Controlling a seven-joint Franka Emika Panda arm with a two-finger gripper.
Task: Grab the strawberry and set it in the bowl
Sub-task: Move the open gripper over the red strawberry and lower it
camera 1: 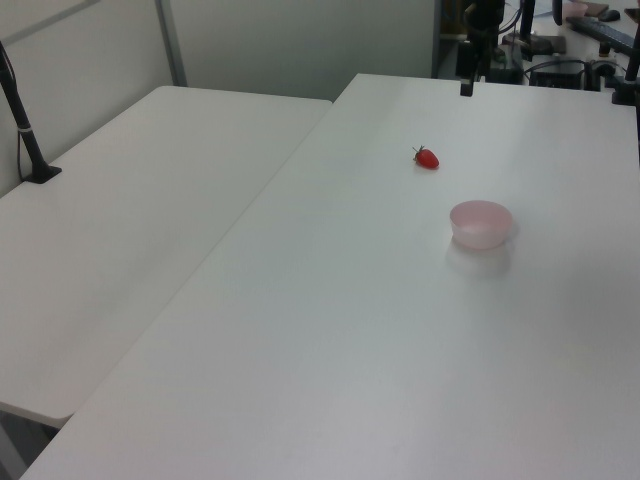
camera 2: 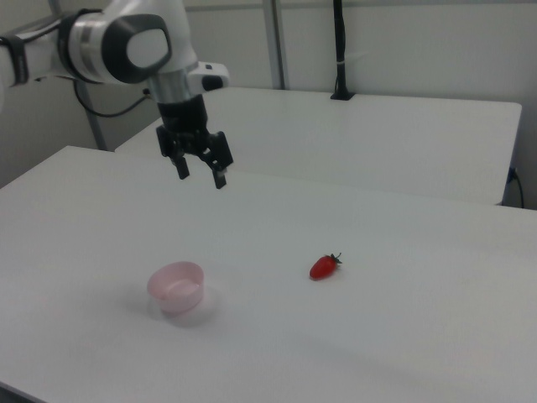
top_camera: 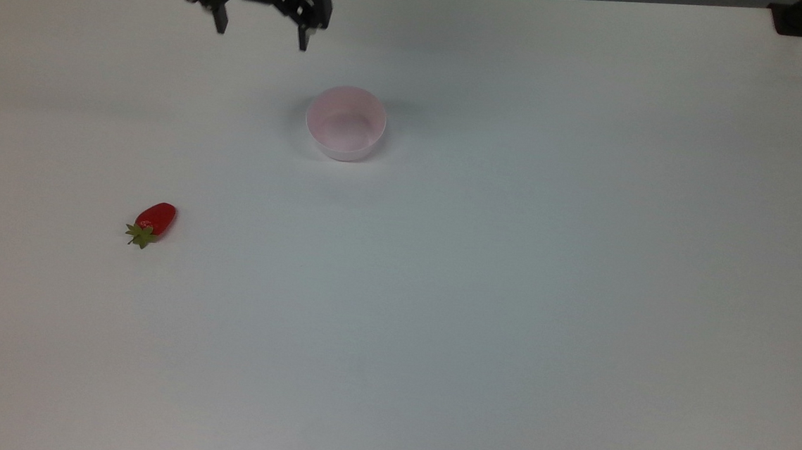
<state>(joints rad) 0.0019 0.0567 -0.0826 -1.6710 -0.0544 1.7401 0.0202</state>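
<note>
Spread wide and holding nothing, the pincer [top_camera: 261, 39] hangs above the white table [top_camera: 511, 261] near its far edge in the top view. Well apart from it, toward the top view's lower left, the strawberry [top_camera: 152, 223] lies on its side. To the right of both in that view, nearer the pincer, sits the empty pink bowl [top_camera: 346, 123].

Top view overhead; side views oblique (opposite sides), sharing table [top_camera: 509, 296].
</note>
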